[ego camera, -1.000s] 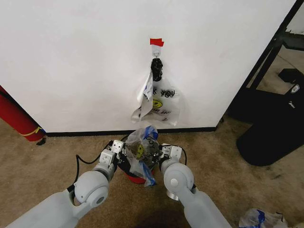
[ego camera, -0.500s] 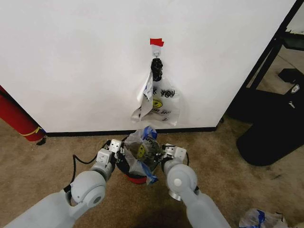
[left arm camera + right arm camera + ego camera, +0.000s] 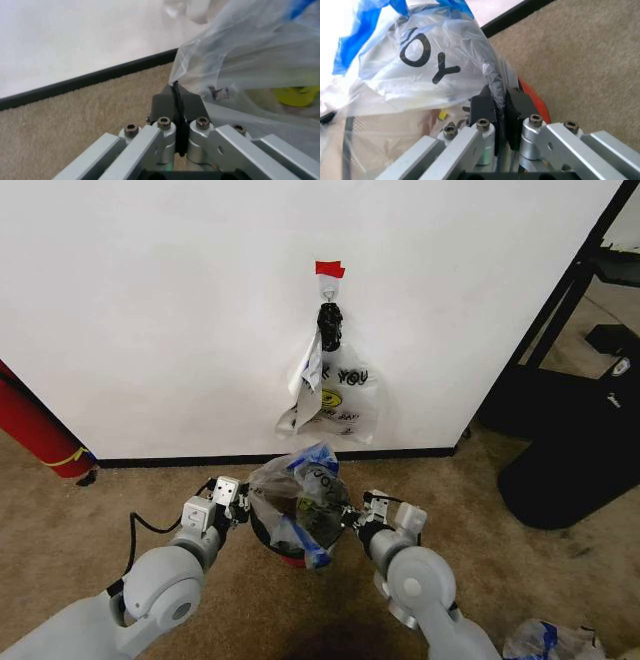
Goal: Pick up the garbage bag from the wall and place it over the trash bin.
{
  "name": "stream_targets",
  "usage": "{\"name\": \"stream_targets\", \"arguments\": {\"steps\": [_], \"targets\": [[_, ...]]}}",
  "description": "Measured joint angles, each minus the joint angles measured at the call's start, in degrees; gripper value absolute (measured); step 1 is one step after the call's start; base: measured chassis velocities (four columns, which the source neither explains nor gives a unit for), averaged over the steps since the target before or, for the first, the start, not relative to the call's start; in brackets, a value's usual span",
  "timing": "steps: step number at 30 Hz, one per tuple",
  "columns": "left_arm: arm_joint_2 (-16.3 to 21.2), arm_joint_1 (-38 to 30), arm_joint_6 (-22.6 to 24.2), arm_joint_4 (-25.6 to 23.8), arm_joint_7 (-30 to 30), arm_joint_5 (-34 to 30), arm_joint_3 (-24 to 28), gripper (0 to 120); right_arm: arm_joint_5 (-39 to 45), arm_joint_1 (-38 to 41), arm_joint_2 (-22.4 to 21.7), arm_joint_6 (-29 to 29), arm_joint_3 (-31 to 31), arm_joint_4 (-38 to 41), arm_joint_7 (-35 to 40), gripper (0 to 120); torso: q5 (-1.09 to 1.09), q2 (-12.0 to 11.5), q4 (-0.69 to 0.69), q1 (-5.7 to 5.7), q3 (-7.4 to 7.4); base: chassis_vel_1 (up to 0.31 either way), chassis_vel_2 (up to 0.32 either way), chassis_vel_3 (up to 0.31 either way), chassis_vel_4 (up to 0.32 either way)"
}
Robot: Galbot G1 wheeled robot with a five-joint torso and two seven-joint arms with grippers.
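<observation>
Beige carpet under crinkly garbage bag (image 3: 298,498), left pincer (image 3: 176,98) and right pincer (image 3: 501,100) both clamped on its film.

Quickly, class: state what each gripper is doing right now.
Left gripper: shut on the garbage bag.
Right gripper: shut on the garbage bag's other edge.

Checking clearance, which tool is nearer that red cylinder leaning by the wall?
Left. The left tool grips the garbage bag on the side facing the red cylinder; the right tool grips the bag's far side.
</observation>
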Motion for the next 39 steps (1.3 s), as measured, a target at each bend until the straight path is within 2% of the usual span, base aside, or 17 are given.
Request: {"name": "stream_targets", "arguments": {"steps": [13,22,29,34,39], "targets": [[1.8,1.5,-0.4,-0.9,-0.4,-1.5,-1.9,0,2.4,-2.0,-1.0,-0.9,3.0,2.7,-1.5,1,0.00,0.0,0.00,0.00,0.00,0.000,0.000,0.000,0.000],[1.6,2.0,0.4,2.2,-0.1,-6.4,-3.3,0,3.9,-2.3,-1.1,-1.0,4.2,3.0,-1.5,1,0.00,0.0,0.00,0.00,0.00,0.000,0.000,0.000,0.000],[1.0,2.2,0.6,3.7,2.7,-11.2,-3.2,0,4.5,-2.3,-0.4,-1.0,4.1,3.3,-1.4,1,0.00,0.0,0.00,0.00,0.00,0.000,0.000,0.000,0.000],[0.2,3.4,-0.9,2.8,2.5,-10.0,-4.5,14,4.4,-2.3,-0.1,-0.4,4.1,2.9,-1.1,1,-0.01,0.0,0.00,0.00,0.00,0.000,0.000,0.000,0.000],[0.6,6.9,-1.1,-2.8,2.3,-6.4,-10.9,33,4.4,-1.6,0.0,-0.1,5.0,1.9,-0.5,1,0.01,0.0,0.00,0.00,0.00,0.000,0.000,0.000,0.000]]}}
